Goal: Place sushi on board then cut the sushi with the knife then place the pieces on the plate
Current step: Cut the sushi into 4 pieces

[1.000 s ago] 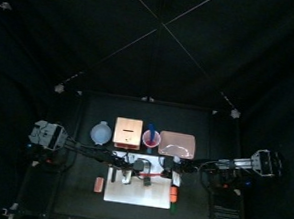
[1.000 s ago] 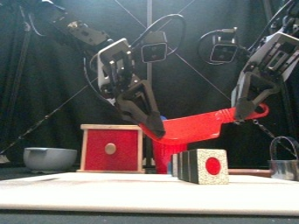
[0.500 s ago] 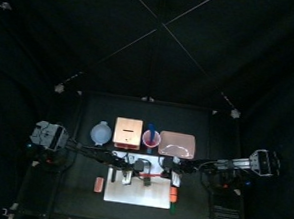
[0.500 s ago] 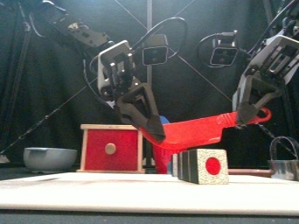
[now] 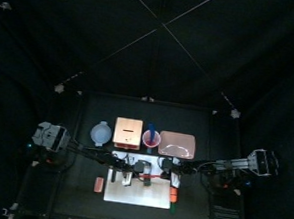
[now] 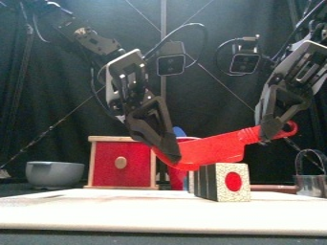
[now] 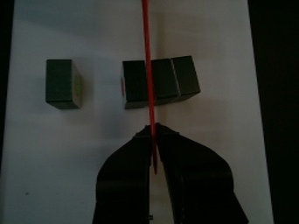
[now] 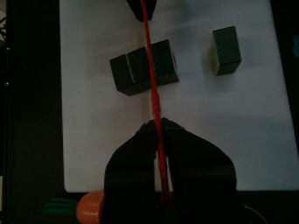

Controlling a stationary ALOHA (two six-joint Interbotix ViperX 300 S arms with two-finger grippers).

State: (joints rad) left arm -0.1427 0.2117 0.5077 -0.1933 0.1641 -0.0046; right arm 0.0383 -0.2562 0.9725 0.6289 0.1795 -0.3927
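On the black table [image 5: 76,204], near its front edge, lies the white rectangular cutting board [image 5: 139,198]; it is the largest item and carries the work.

Left arm [image 6: 79,38] comes down from the upper left, right arm [image 6: 304,57] from the upper right. They meet over the board.

Far row, left to right:
- blue-grey bowl with two small handles [image 6: 55,173]
- pale wooden box with a red drawer front [image 6: 121,162]
- red cup [image 5: 151,136]
- flat pink tray [image 5: 177,143], nothing visible on it

Round metal cutter with a wire handle [image 6: 311,177] stands at the far right in the front view.

Red toy knife [image 6: 224,144] spans left to right between the two grippers and slopes up toward the right. Left gripper [image 6: 167,153]: jaws narrow, pinched on the knife's lower left end. Right gripper [image 6: 267,131]: jaws narrow, pinched on the higher right end.

Toy sushi roll of dark green blocks [image 6: 220,182] sits on the board right of centre, a pale end face with a red dot turned to the front. The knife is directly above it, crossing its length. Blade edge is close to the roll's top; I cannot tell whether it touches.

Wrist views: the main group of blocks is together under the blade. One single dark green block [image 7: 62,83] lies apart from the group, on the board, in line with it.

Small orange toy food [image 5: 99,183] rests on the table just right of the board.
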